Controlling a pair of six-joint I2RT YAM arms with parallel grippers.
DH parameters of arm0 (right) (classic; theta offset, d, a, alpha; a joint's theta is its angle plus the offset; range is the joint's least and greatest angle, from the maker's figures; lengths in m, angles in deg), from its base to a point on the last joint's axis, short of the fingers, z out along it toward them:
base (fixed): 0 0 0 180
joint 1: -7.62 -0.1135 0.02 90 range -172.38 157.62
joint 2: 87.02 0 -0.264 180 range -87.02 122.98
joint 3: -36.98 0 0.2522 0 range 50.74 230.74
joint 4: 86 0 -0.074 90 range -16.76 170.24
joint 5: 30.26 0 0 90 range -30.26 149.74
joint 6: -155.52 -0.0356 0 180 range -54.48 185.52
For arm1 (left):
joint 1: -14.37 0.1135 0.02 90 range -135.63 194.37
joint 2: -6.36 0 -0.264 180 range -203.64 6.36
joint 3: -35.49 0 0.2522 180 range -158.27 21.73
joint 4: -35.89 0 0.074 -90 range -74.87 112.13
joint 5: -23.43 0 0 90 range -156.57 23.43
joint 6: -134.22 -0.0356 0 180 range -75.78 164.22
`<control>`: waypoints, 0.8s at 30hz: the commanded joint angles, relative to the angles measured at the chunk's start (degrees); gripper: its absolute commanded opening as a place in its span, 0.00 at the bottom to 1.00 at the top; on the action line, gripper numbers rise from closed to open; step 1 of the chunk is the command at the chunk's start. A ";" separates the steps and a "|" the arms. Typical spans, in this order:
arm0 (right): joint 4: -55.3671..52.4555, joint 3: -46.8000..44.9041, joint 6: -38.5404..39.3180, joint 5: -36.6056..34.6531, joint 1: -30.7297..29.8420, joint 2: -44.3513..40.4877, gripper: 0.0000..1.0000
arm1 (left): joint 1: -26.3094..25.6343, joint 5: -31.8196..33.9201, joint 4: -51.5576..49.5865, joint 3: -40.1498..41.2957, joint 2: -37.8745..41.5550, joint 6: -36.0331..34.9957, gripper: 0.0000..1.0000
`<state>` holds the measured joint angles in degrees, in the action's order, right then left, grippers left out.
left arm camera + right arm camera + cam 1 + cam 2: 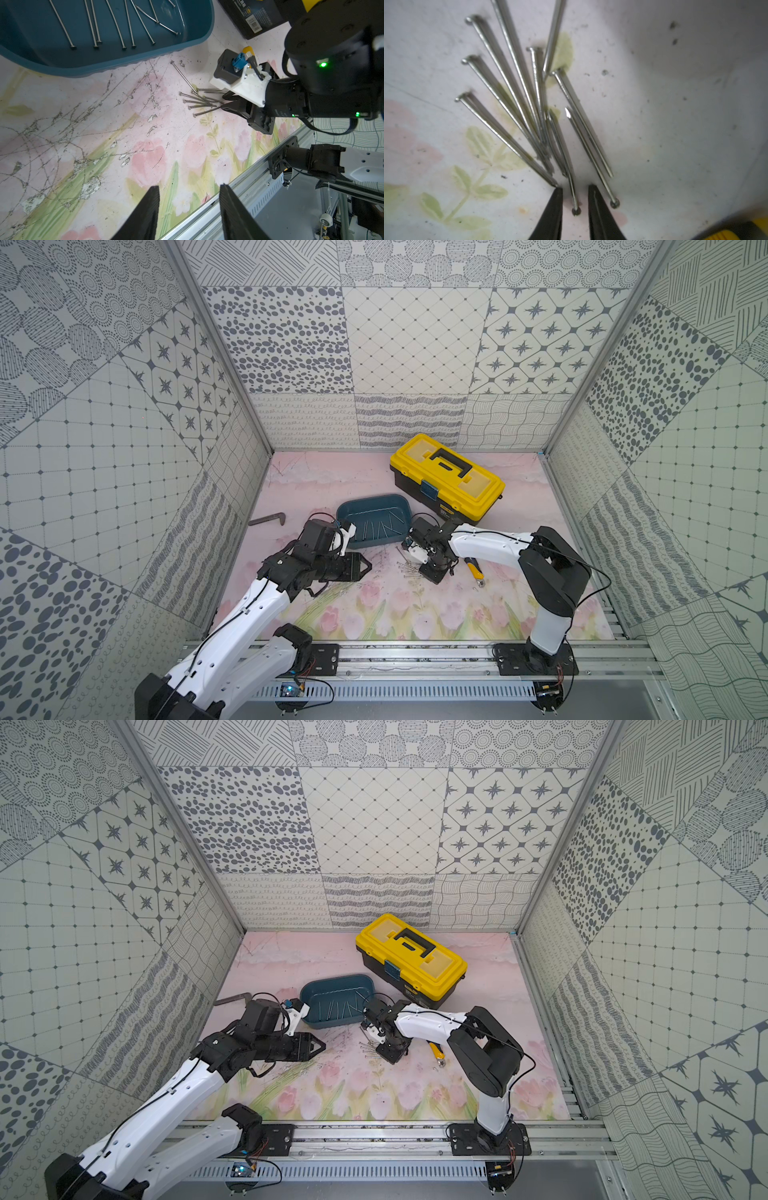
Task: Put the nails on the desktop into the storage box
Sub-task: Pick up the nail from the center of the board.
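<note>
Right claw [575,195] is down on the table [675,124], jaws slightly apart astride one of the loose nails [517,108], not pinching. Next: squeeze, lift, cross to the nearby storage box [376,506]. Left claw [189,197] hangs open.

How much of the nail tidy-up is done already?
About half. Roughly nine nails lie in the storage box. The right gripper has its fingers either side of one nail on the desktop, not yet pinching it. About eight more loose nails lie beside it, waiting to be moved. The left gripper hangs open and empty.
</note>
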<state>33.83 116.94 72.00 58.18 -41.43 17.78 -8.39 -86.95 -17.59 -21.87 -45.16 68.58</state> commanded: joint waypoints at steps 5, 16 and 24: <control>1.06 -1.85 0.15 -1.67 -0.71 0.30 0.07 | 0.00 0.54 -0.74 -1.07 -1.13 -2.90 0.52; 1.02 -5.27 -5.40 1.08 -1.48 -11.95 0.00 | 0.00 -1.48 3.70 -1.23 -2.63 -0.77 0.53; 1.21 -1.05 -14.04 10.90 -0.50 -19.47 0.00 | 0.22 -7.32 17.47 -1.18 -2.62 8.38 0.57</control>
<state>34.04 113.00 63.23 63.54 -42.40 -0.06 -8.41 -88.89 -12.43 -22.46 -47.72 70.65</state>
